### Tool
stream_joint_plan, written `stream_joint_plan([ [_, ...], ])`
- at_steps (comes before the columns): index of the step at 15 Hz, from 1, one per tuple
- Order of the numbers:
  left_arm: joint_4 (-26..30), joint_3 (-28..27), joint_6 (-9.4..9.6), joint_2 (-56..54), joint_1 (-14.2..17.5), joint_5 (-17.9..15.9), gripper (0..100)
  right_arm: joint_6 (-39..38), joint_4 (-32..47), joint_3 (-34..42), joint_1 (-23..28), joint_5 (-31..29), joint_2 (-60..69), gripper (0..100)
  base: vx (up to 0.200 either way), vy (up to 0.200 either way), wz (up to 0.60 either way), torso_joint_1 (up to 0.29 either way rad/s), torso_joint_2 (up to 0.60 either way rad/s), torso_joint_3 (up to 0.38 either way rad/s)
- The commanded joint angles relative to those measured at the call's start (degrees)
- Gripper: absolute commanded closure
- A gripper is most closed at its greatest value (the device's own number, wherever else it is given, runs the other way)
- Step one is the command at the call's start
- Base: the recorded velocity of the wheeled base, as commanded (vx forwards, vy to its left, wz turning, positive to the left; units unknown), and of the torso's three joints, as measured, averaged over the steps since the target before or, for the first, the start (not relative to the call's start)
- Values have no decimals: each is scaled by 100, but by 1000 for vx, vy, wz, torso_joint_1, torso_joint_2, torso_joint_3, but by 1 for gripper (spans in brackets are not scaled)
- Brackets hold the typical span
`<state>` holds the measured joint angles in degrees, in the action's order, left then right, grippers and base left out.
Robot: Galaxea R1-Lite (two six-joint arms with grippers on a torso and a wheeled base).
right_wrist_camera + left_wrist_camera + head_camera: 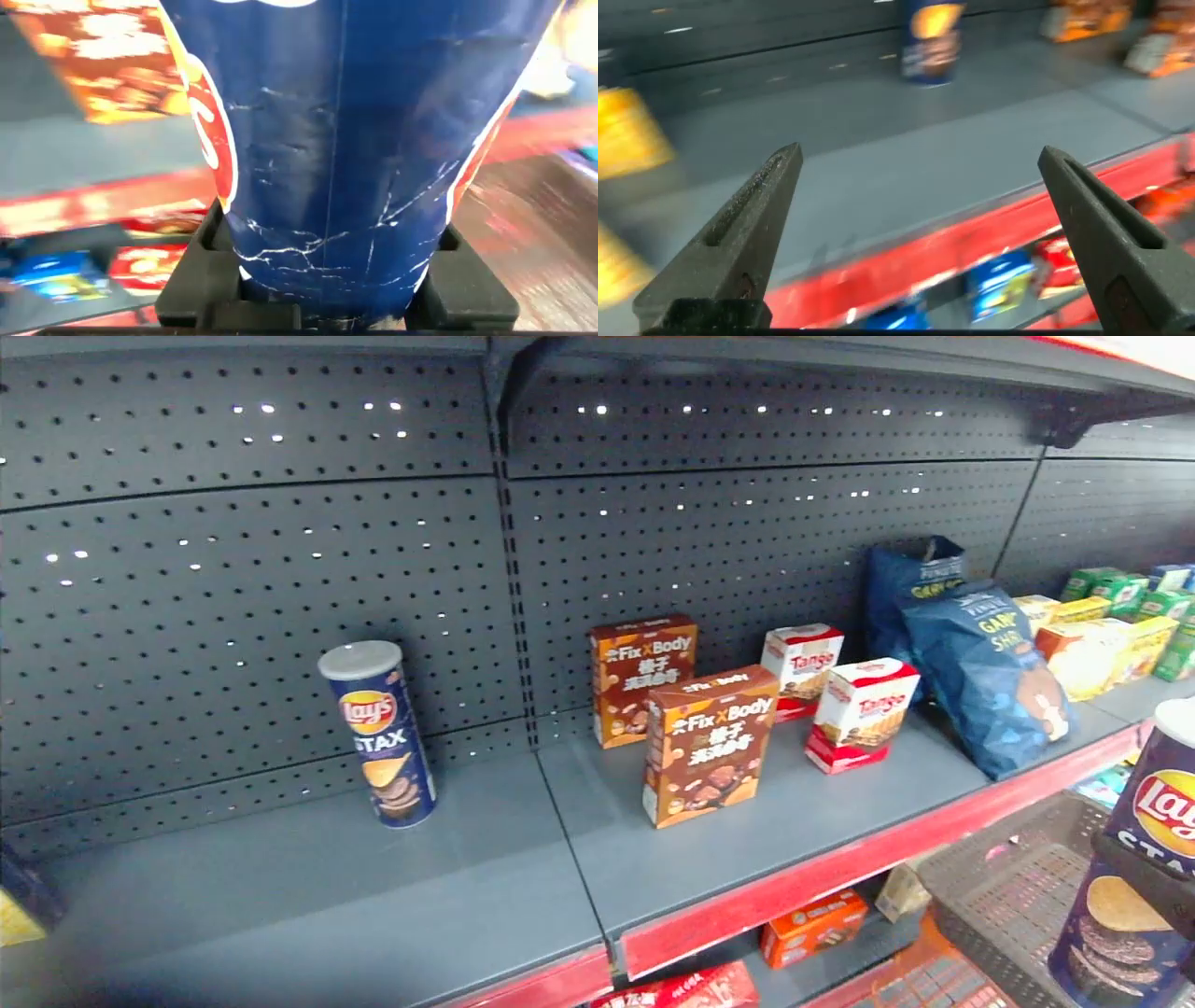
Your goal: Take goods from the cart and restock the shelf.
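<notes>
Shelving (373,887) in grey metal spans the head view, backed by a perforated panel (233,569). At its far left edge we see part of a yellow pack (14,919). Our left gripper (920,157) hangs in front of the shelving with its two fingers (738,243) spread wide and nothing between them. Further right, a blue chip can (378,733) stands upright near the panel, well apart from the other goods. Past the seam between the boards stand two brown snack boxes (709,745), one toward the back and one nearer the front, just beside each other. Next come two red-and-white boxes (864,714). After them are two dark blue bags (990,677), one before the other, and beyond those some yellow and green cartons (1111,649). Below the shelving's red front edge, an orange box (812,926) lies on the lower shelf (840,957). At the far right our right gripper (327,280) is clamped on the lower part of a second blue chip can (1148,803). It holds that can upright above a grey mesh basket (1008,887), in front of the shelving and not on it.
</notes>
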<state>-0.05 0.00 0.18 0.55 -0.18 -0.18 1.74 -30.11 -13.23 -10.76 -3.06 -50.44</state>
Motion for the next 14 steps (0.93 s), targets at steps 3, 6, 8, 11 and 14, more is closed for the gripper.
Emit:
stream_joint_plan([
  [3, 5, 0, -1, 7, 1, 1, 0, 1, -12, 22, -5, -2, -9, 100, 0, 0, 600, 2, -1, 2],
  [6, -4, 0, -1, 7, 1, 1, 0, 1, -21, 31, 4, -2, -9, 100, 0, 0, 600, 2, -1, 1],
  [8, -4, 0, 8, 7, 1, 1, 0, 1, -21, 22, 39, -10, 61, 100, 0, 0, 0, 0, 0, 0],
  [11, -4, 0, -1, 7, 1, 1, 0, 10, 5, 13, -13, 183, 430, 100, 0, 0, 0, 0, 0, 0],
  [14, -4, 0, -1, 7, 1, 1, 0, 10, 146, 4, -22, 798, 711, 100, 0, 0, 0, 0, 0, 0],
])
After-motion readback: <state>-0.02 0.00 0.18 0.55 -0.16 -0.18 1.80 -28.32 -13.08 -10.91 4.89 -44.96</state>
